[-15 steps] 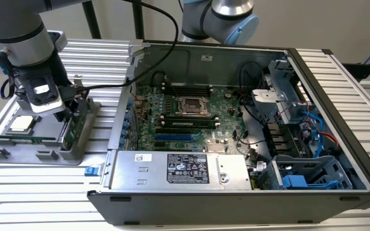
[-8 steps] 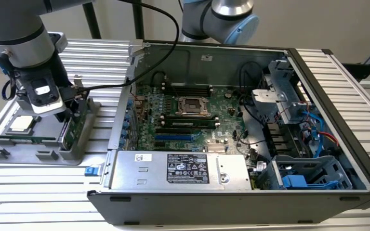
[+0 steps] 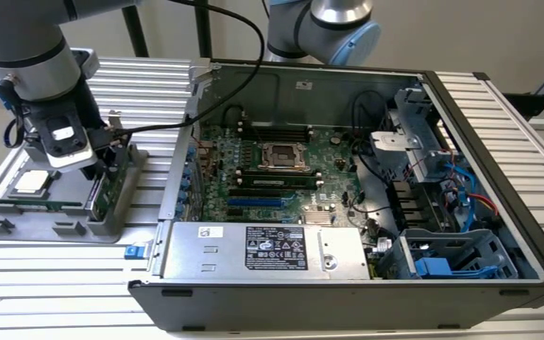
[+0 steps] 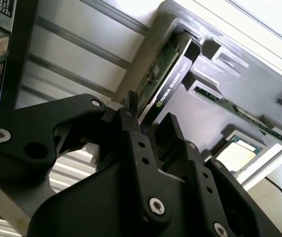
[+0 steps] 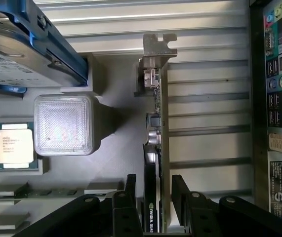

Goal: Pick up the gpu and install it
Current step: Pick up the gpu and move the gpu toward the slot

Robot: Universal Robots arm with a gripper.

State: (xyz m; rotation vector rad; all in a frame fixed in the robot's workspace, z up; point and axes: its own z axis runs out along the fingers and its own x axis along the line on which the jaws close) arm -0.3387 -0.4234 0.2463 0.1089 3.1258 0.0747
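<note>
The gpu (image 3: 111,190) stands on edge in a slot at the right side of the grey parts tray (image 3: 26,230), at the exterior view's left, beside the open computer case. The first wrist view shows its black cooler and green board (image 5: 155,148) with the silver bracket (image 5: 158,47) at the far end. My gripper (image 3: 97,161) hangs right over the card. In both wrist views the black fingers (image 5: 131,185) straddle the card's middle, one on each face, with narrow gaps to it. The gripper (image 5: 154,186) (image 4: 148,116) is open around the gpu (image 4: 168,74).
The tray also holds a processor chip (image 5: 15,145), a thin memory stick (image 4: 234,111) and a silver hard drive in a blue frame (image 5: 22,49). The open case (image 3: 499,163) shows the motherboard (image 3: 272,170) with a blue slot (image 3: 253,202) and a silver power supply (image 3: 263,248).
</note>
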